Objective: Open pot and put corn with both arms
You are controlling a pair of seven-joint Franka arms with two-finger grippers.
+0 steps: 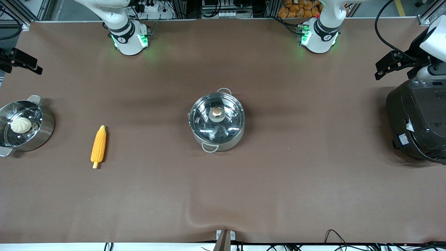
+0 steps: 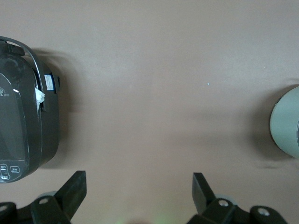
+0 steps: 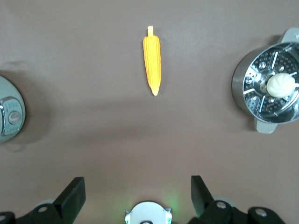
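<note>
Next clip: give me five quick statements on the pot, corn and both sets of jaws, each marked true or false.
1. The lid is on the pot. True.
2. The corn lies in the pot. False: it lies on the table, toward the right arm's end.
3. The right gripper has its jaws shut on the corn. False: open, empty.
4. The left gripper has open jaws. True.
5. A bun sits in the steamer. True.
</note>
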